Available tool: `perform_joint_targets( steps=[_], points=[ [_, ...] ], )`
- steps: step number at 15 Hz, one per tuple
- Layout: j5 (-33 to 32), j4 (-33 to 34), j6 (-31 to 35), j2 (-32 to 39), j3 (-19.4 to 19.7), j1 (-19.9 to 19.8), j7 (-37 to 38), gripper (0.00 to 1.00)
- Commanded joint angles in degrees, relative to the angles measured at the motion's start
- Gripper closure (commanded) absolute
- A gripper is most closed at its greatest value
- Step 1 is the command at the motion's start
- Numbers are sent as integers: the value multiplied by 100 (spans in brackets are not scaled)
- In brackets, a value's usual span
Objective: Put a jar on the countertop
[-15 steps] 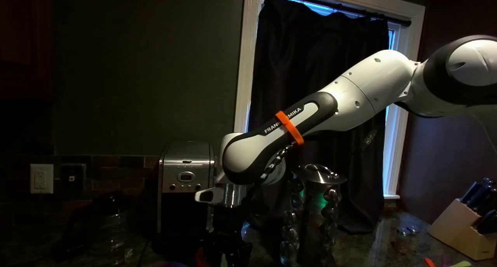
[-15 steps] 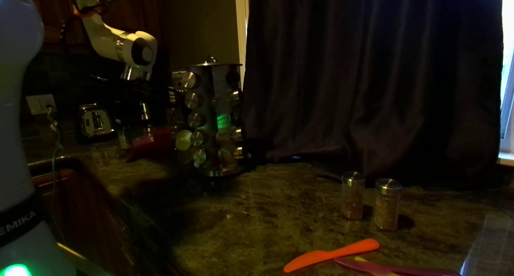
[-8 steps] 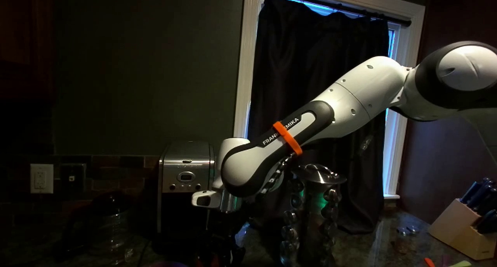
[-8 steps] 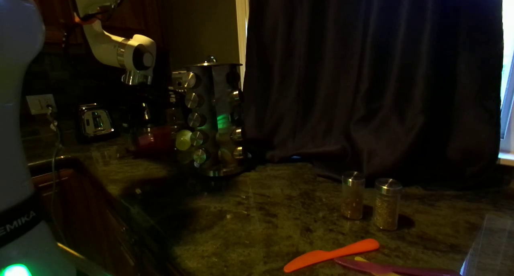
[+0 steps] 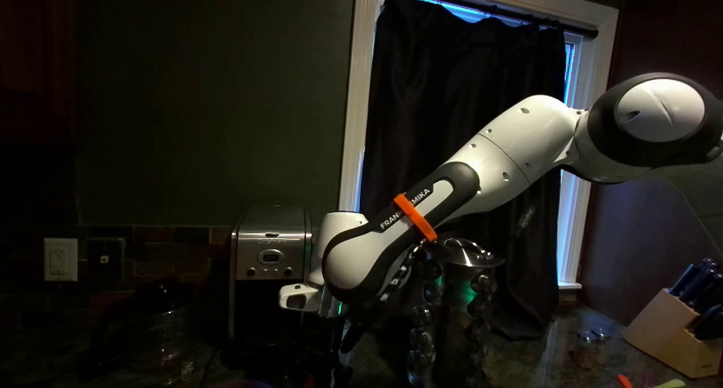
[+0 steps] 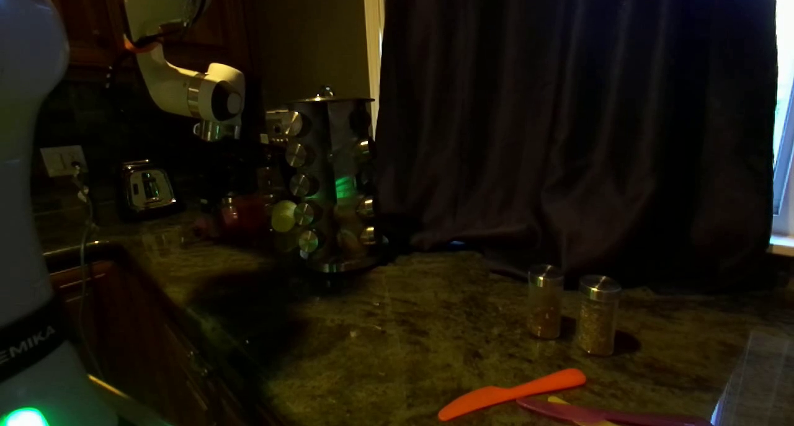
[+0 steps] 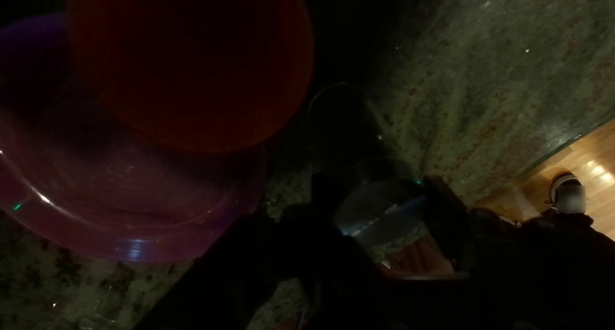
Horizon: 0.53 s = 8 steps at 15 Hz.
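Observation:
My gripper [image 7: 377,189] is shut on a jar [image 7: 379,213]. The jar's round metal lid fills the space between the dark fingers, and its clear body points away from the camera toward the countertop [image 7: 504,80]. I cannot tell whether its base touches the surface. In an exterior view the gripper [image 6: 239,175] is a dark shape left of the spice rack [image 6: 329,165], and the jar is too dark to make out. Two more lidded jars stand upright on the countertop, one [image 6: 546,305] beside the other [image 6: 599,317].
A purple-pink plate [image 7: 139,229] and an orange round object [image 7: 192,75] lie beside the gripper. A coffee maker [image 5: 271,252], a glass carafe [image 5: 164,331], a silver toaster [image 6: 147,189], a knife block [image 5: 666,331] and plastic knives [image 6: 515,394] stand or lie around. The countertop's edge drops to a wooden floor [image 7: 596,152].
The arm has moved down in both exterior views, bringing the gripper lower beside the spice rack. The two standing jars and the plastic knives have not moved.

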<state>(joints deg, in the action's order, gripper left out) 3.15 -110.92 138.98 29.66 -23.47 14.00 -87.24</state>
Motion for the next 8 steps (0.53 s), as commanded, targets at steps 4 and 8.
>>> perform_joint_targets(
  steps=[4,8],
  points=[
    [-18,117,57,215,-51,-54,-217,74],
    [-23,175,-1,286,-64,-50,-294,24]
  ],
)
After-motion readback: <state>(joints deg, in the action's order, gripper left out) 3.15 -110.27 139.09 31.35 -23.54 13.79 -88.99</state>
